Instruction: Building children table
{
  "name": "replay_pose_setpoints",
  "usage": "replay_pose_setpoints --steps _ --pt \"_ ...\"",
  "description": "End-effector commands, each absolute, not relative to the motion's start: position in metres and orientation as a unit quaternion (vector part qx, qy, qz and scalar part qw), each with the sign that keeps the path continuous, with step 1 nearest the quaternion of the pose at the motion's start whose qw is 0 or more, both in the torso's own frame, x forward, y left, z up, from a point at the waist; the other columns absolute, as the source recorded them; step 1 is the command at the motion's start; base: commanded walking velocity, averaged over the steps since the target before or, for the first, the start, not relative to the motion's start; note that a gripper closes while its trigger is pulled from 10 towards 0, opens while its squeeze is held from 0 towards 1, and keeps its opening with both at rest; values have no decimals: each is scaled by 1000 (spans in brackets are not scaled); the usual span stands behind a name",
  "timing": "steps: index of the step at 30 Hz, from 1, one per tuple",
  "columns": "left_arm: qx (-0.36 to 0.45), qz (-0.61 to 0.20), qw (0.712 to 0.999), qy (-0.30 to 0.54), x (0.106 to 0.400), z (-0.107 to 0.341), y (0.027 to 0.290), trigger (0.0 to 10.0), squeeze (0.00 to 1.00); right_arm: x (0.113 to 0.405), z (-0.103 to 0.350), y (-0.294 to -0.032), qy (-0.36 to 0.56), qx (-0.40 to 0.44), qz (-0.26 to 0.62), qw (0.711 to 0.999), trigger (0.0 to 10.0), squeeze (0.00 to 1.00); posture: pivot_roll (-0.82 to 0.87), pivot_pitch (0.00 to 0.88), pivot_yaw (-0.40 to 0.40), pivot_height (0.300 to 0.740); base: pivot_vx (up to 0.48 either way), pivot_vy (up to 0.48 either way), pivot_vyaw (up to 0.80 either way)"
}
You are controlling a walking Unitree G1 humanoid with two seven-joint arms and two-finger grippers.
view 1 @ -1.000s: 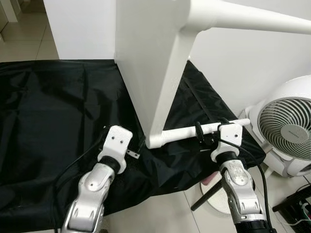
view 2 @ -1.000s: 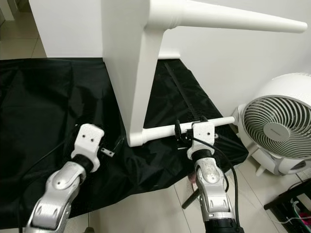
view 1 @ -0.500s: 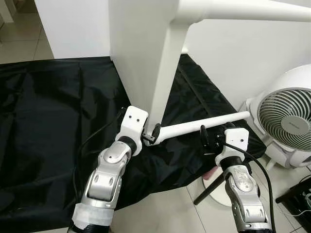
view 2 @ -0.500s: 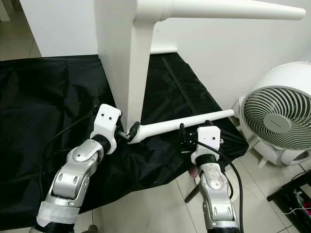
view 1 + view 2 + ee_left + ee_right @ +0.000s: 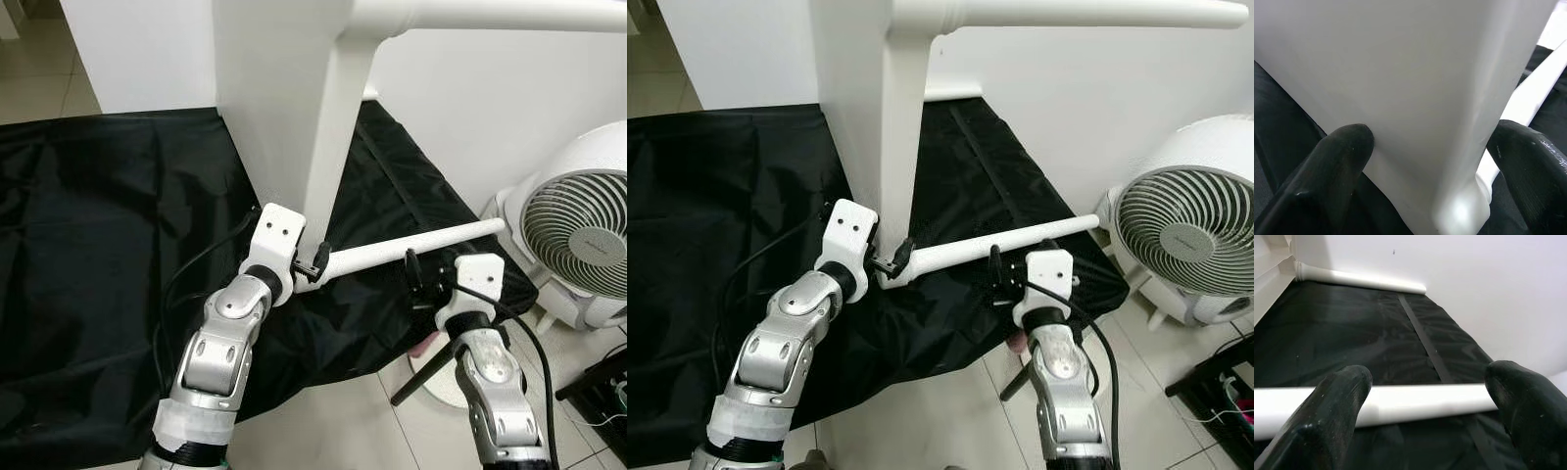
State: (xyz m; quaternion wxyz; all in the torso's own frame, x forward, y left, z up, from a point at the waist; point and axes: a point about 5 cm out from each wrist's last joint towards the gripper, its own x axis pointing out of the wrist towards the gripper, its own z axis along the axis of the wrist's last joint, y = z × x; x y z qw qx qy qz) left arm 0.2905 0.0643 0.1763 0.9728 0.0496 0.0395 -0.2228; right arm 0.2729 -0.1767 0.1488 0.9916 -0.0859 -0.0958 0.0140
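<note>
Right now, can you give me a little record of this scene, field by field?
surface: black cloth spread over a table top
being built: white table on its side, one leg low over the cloth
left gripper: open, at the corner where that leg joins
right gripper: open, beside the leg, not holding it
nearby: white fan by the wall

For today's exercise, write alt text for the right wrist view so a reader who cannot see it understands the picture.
Two black fingers of the right gripper stand apart on either side of a white table leg that runs across between them without touching either. Behind it a black cloth stretches to a white wall, where another white leg lies.
</note>
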Motion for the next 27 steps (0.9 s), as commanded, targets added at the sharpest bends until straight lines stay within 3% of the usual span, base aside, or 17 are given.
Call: replay_pose_setpoints --steps 1,18,27 --pt "49 -180 981 45 293 179 65 10000 0 276 147 -177 -87 -91 18 992 10000 0 86 81 -47 740 0 0 0" --pt "26 -103 991 85 300 186 46 10000 0 277 147 -164 -83 -80 35 993 10000 0 94 96 -71 740 0 0 0" --pt "-6 5 990 140 309 185 50 10000 0 279 150 -163 -83 -79 38 993 10000 0 93 99 -72 740 0 0 0"
